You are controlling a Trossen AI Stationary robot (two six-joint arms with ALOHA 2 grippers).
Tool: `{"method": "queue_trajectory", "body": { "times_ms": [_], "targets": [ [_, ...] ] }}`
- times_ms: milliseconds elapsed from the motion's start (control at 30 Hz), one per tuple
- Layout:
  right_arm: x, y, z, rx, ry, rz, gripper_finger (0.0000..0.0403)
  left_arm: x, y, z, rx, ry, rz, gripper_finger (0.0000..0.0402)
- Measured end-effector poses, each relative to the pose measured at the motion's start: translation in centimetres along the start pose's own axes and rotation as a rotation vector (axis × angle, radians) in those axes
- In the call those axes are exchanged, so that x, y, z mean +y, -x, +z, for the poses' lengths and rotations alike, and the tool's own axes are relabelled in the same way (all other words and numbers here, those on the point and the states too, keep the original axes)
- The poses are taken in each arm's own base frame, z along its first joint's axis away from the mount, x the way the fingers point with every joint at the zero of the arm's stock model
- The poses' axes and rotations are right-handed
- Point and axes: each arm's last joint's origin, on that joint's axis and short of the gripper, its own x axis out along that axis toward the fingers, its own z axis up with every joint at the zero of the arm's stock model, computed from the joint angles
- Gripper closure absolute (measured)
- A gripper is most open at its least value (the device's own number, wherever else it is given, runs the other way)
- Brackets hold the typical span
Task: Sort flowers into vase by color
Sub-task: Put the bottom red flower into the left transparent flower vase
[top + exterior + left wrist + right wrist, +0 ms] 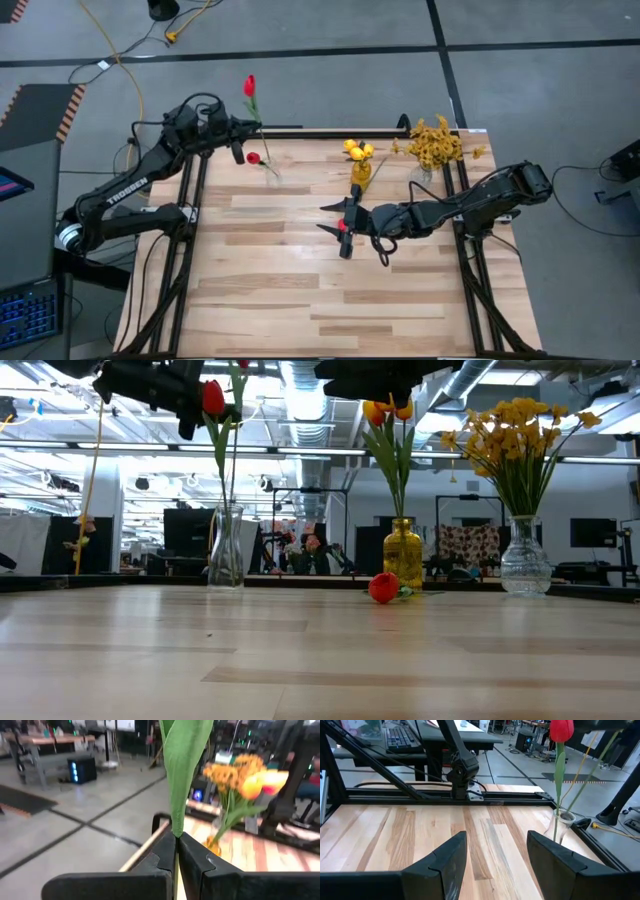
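Observation:
My left gripper [240,135] is at the table's far left edge, above a clear vase [272,178], and is shut on a red tulip [249,85]. The tulip's head stands high and its stem runs down toward the vase mouth. A second red tulip [254,157] stands in that vase. A third red tulip [383,588] lies on its side on the table. Yellow-orange tulips [357,150] stand in a yellow vase [403,555]. Mustard sprays [435,140] stand in another clear vase [525,565]. My right gripper [325,218] is open and empty at mid-table. My left gripper [177,845] pinches the tulip's green leaf [174,825] between its two fingers; whether the stem is also between them is hidden by the leaf. The fingers lie about level, pointing toward the table's right, across the stem. The tulip stands roughly upright, its head above the fingers.
The three vases stand in a row along the table's far edge. A black frame rail [330,128] runs behind them, and rails line both sides. The near half of the wooden table [330,300] is bare. Cables lie on the floor beyond.

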Motion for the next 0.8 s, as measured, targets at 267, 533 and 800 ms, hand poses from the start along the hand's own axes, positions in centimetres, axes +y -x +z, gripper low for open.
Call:
{"method": "queue_trajectory", "body": {
  "times_ms": [267,533,800],
  "targets": [
    [0.0,0.0,0.0,0.003,0.001,0.000,0.0170,0.2,-0.4,-1.4,0.086,0.000,0.009,0.0401],
    [0.0,0.0,0.0,0.003,0.001,0.000,0.0170,0.6,-1.8,-2.6,0.149,0.022,0.010,0.0401],
    [0.0,0.0,0.0,0.002,0.000,0.000,0.0170,0.6,-2.8,-3.4,0.197,0.031,0.005,0.0401]
  ]
}}
